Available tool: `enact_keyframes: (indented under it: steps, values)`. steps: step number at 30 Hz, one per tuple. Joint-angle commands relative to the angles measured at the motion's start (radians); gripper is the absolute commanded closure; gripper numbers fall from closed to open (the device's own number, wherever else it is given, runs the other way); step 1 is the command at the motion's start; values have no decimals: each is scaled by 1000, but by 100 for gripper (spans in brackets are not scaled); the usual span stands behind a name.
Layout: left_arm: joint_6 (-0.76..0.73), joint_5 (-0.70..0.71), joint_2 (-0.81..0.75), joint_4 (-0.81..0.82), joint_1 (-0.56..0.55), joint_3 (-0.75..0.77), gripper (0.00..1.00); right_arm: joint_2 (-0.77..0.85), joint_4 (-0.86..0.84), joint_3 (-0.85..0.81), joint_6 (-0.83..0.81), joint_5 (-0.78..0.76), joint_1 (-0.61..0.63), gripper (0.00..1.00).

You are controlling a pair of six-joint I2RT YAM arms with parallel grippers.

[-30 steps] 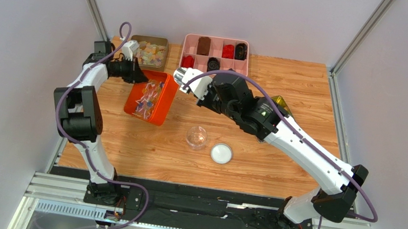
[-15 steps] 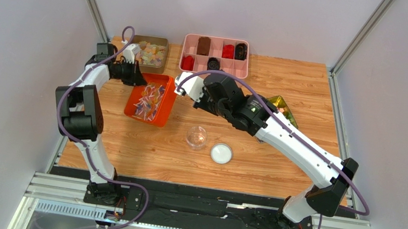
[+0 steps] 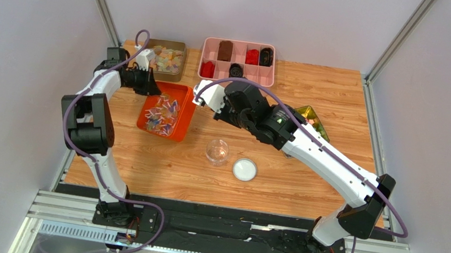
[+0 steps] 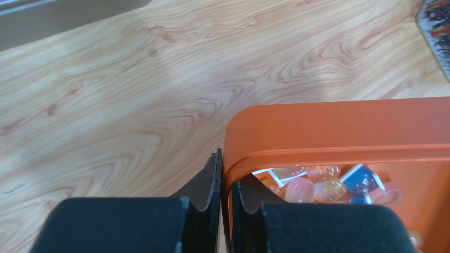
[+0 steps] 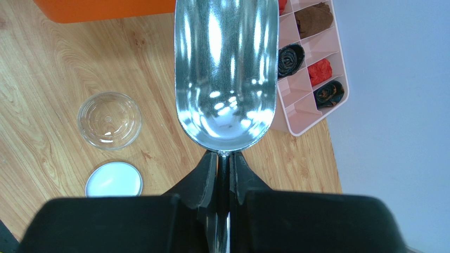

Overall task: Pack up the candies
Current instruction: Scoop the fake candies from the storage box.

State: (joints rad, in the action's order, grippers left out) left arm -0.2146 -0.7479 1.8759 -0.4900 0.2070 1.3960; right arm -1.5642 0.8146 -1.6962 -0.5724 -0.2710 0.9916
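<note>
Two grips explain the layout: your left gripper is pinched on the corner wall of the orange tray, probably to steady or tip it. Your right gripper is clamped on the handle of the metal scoop, whose bowl is empty and hangs just beside the tray's far right corner. The candies lie loose inside that tray, too many to count. You have one tray, one scoop, one clear cup and one white lid; cup and lid sit side by side, apparently awaiting filling.

Fixed overhead view looking down on whole table; two close wrist views angled downward, all sharing orange tray
</note>
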Motion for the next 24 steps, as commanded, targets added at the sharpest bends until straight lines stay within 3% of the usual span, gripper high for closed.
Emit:
enact_keyframes:
  steps: [1, 3, 6, 10, 12, 13, 14, 15, 19, 21, 22, 24]
  values:
    - [53, -22, -44, -26, -3, 27, 100, 7, -25, -33, 5, -16, -2, 100]
    - [70, 144, -52, -22, -18, 21, 100, 3, -22, -42, 6, -14, -1, 100]
    - [37, -119, -70, -12, 12, -6, 100, -3, -14, -49, 6, -5, 1, 100]
    - [2, -307, 11, -126, 19, 64, 100, -10, -9, -51, 8, 7, -1, 100]
    - [32, -209, 11, -127, 6, 67, 100, -11, -8, -49, 8, 12, 1, 100]
    - [56, 32, -26, -57, -7, 48, 100, -8, -8, -45, 9, 12, 1, 100]
    - [67, 144, -49, -23, -23, 25, 100, -10, -11, -42, 9, 10, 1, 100]
    - [52, 165, -69, 0, -30, -15, 100, -8, -11, -40, 8, 9, 2, 100]
    - [-14, -73, -80, -68, -21, 7, 100, -13, -14, -39, 3, 7, 2, 100]
    - [26, -36, -72, -62, -27, 14, 100, -19, -14, -48, 6, 10, 1, 100]
    - [44, 48, -83, -33, -31, 8, 100, -22, -12, -49, 8, 10, 1, 100]
    - [35, -60, -101, 2, -14, -32, 100, -22, -9, -54, 9, 12, 1, 100]
